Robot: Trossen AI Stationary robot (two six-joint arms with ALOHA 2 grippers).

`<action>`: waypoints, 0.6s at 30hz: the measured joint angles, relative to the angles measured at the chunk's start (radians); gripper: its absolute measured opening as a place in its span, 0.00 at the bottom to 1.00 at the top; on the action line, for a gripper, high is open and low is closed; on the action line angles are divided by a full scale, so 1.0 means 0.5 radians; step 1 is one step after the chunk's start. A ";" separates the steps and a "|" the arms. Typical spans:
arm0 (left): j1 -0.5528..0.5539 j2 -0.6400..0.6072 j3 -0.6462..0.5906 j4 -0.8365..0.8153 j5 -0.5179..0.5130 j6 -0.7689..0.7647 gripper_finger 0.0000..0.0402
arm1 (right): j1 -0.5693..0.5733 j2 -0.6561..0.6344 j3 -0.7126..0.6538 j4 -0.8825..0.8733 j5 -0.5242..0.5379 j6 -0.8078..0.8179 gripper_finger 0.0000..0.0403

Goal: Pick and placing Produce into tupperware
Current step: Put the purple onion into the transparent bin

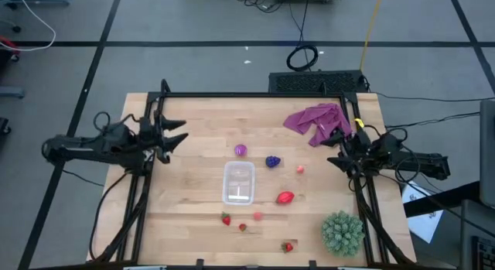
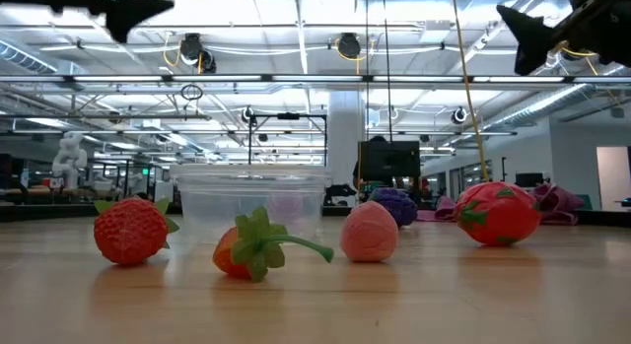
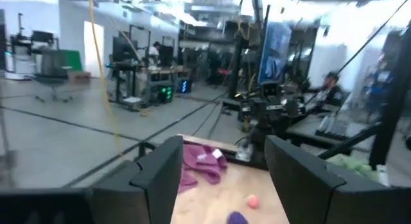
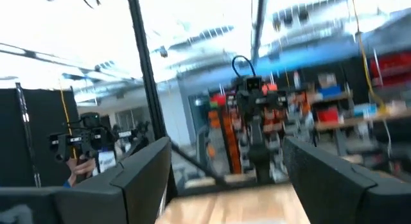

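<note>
Both tools hang open and empty above the counter (image 1: 186,212), left tool (image 1: 179,135) and right tool (image 1: 334,150), flanking the empty tupperware (image 1: 239,182).

Tupperware (image 1: 239,182) looks open-topped; grape bunch (image 1: 272,161) crowds one corner.

Empty tupperware (image 1: 239,182) sits amid scattered produce (image 1: 285,197).
</note>
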 joint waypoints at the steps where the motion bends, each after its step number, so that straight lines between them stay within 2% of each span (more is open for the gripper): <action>1: 0.000 0.144 0.148 -0.090 -0.040 0.023 0.56 | 0.000 0.000 0.000 0.044 0.000 -0.017 0.72; 5: 0.004 0.762 0.808 -0.660 -0.294 0.031 0.56 | 0.000 0.000 0.000 0.116 0.000 -0.077 0.72; 7: 0.020 1.069 1.163 -0.944 -0.350 0.006 0.56 | 0.000 0.000 0.000 0.106 0.000 -0.080 0.72; 13: 0.110 1.922 2.221 -1.884 -0.237 -0.209 0.56 | 0.000 0.021 0.000 0.051 0.000 -0.074 0.72; 16: 0.166 2.282 2.591 -2.281 -0.160 -0.336 0.56 | 0.000 0.024 0.000 -0.015 -0.001 -0.073 0.72; 18: 0.202 2.483 2.745 -2.493 -0.106 -0.406 0.56 | 0.000 0.024 0.000 -0.067 -0.002 -0.073 0.72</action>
